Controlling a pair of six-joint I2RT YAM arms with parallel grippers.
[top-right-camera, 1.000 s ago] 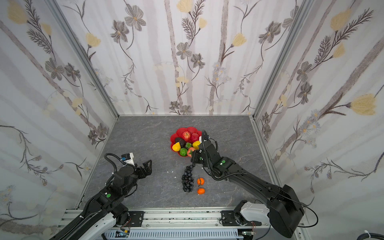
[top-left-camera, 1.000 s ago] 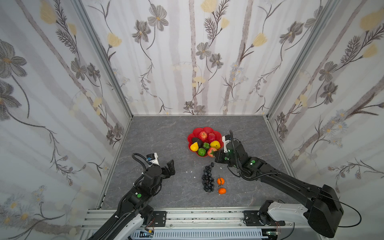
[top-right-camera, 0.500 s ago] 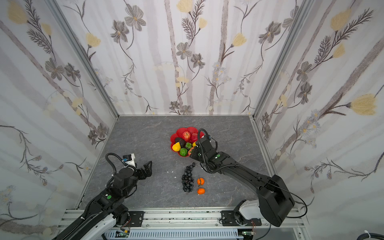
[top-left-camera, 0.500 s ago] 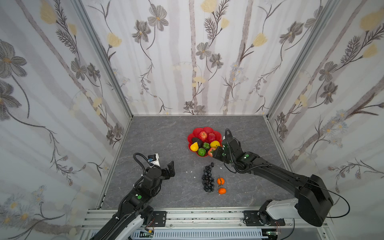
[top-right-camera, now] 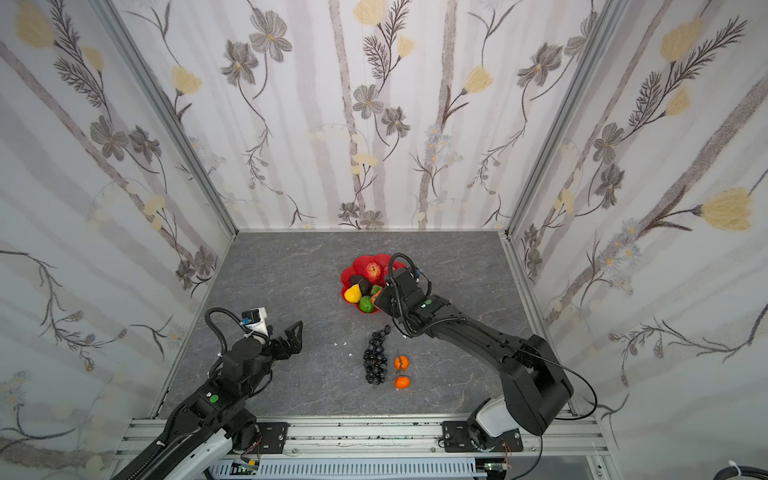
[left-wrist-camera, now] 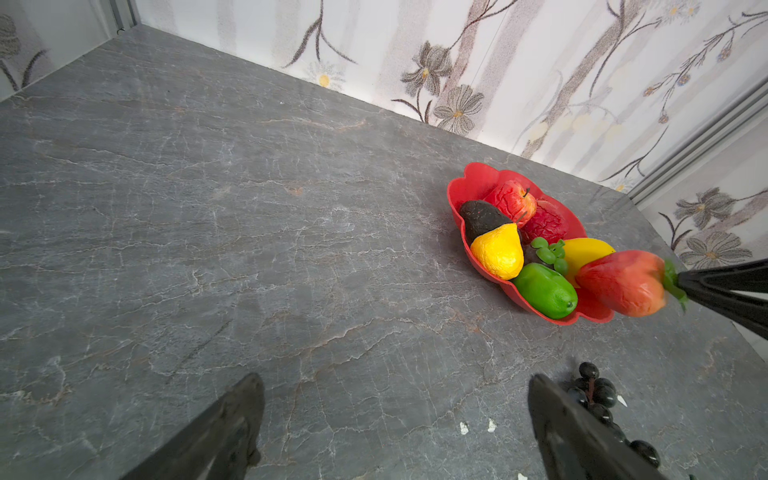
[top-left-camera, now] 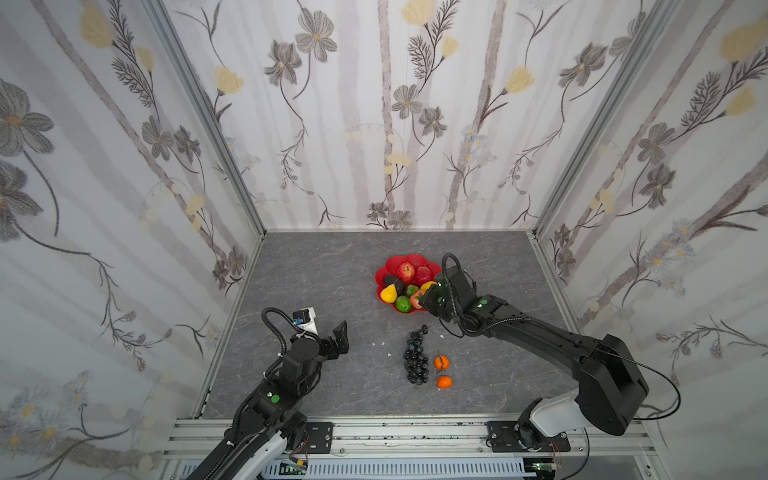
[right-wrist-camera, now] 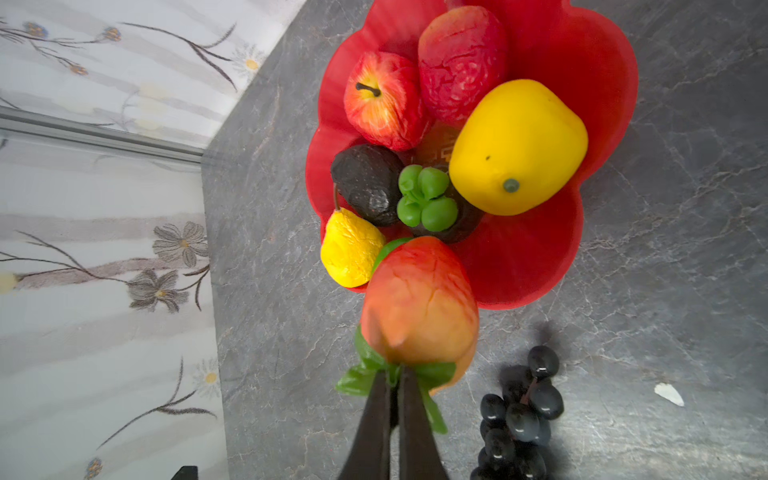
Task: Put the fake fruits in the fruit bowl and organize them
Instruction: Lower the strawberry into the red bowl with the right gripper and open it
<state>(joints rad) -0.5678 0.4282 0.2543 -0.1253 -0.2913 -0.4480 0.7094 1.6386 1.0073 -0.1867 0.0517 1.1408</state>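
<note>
Right claw (right-wrist-camera: pixel 394 374) nips one peach (right-wrist-camera: pixel 419 299) by its leaf at the fruit bowl (right-wrist-camera: pixel 602 62)

Its two fingers are pressed together on the green leaf of the red-orange peach, and nothing else is in the grip. The peach hangs over the near rim of the red scalloped fruit bowl; whether it touches the rim I cannot tell. The left claw (left-wrist-camera: pixel 395 380) gapes wide and empty above the grey table (top-left-camera: pixel 324 270), well apart from the bowl.

Seven fruits lie in the bowl, one of each:
- a red apple (right-wrist-camera: pixel 382 99)
- a crinkled red fruit (right-wrist-camera: pixel 461 62)
- a large yellow lemon (right-wrist-camera: pixel 519 145)
- a dark avocado (right-wrist-camera: pixel 368 183)
- a dark mangosteen (right-wrist-camera: pixel 426 197) with a green cap
- a yellow pear (right-wrist-camera: pixel 351 249)
- a green lime (left-wrist-camera: pixel 544 291)

The pear and the lime sit at the near rim, just beside the held peach.

Three pieces lie on the table outside the bowl. One black grape bunch (top-left-camera: pixel 417 359) lies near the bowl, with two oranges just beside its lower end. The first orange (top-left-camera: pixel 441 362) is nearer the bowl and the second orange (top-left-camera: pixel 444 381) is nearer the rail
</note>
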